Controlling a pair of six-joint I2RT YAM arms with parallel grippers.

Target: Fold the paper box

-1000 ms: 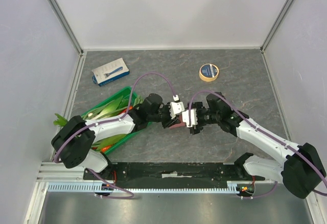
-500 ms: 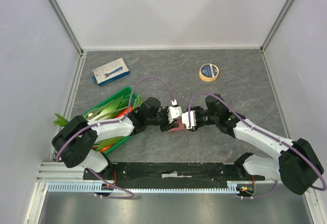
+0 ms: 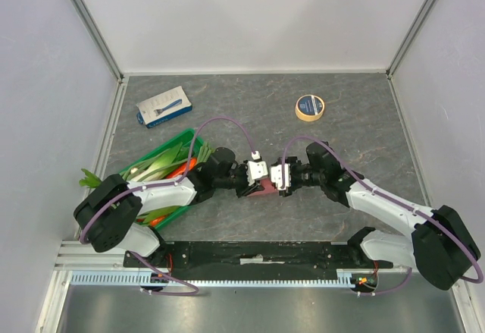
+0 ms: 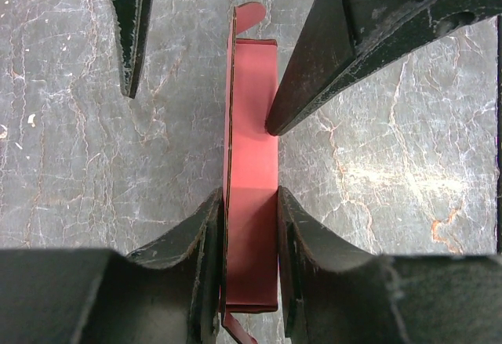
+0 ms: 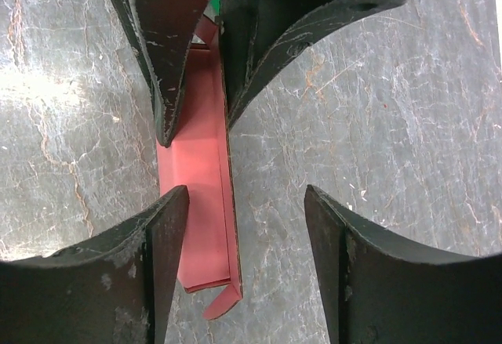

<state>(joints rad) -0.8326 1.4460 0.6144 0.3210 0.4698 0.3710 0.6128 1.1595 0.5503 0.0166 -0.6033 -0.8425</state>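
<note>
Top view: both arms meet just below mid-frame. The pink-salmon thin-card paper box (image 3: 264,190) sits between the left hand (image 3: 254,179) and the right hand (image 3: 279,179), low over the grey marbled counter (image 3: 364,143). Only a sliver of card shows, so its shape is unreadable here. A green plastic crate of vegetables (image 3: 168,143) is at left. A blue-and-white flat package (image 3: 163,106) is upper left and a round tape roll (image 3: 309,108) upper right, both well apart from the box.

Left wrist view: the paper box (image 4: 252,164) runs top to bottom through centre frame. The left hand (image 4: 249,197) enters from the bottom edge and is clamped on both long sides of it. The right hand (image 4: 200,110) comes in from the top. One finger touches the box's right side; the other is off at upper left, apart from it.

Right wrist view: the right hand (image 5: 247,191) is spread wider than the paper box (image 5: 200,203), not gripping. Its frame-left finger is against the card edge and the other stands clear. The left hand's fingers pinch the far end at top.

Progress, judged: the body looks folded into a long narrow form. Small rounded end flaps (image 5: 223,303) stick out at both ends, not yet tucked, so closing the ends is left.

Hard to tell: whether the top face is closed, and whether the box rests on the counter. The blue package is cut off at upper right.
</note>
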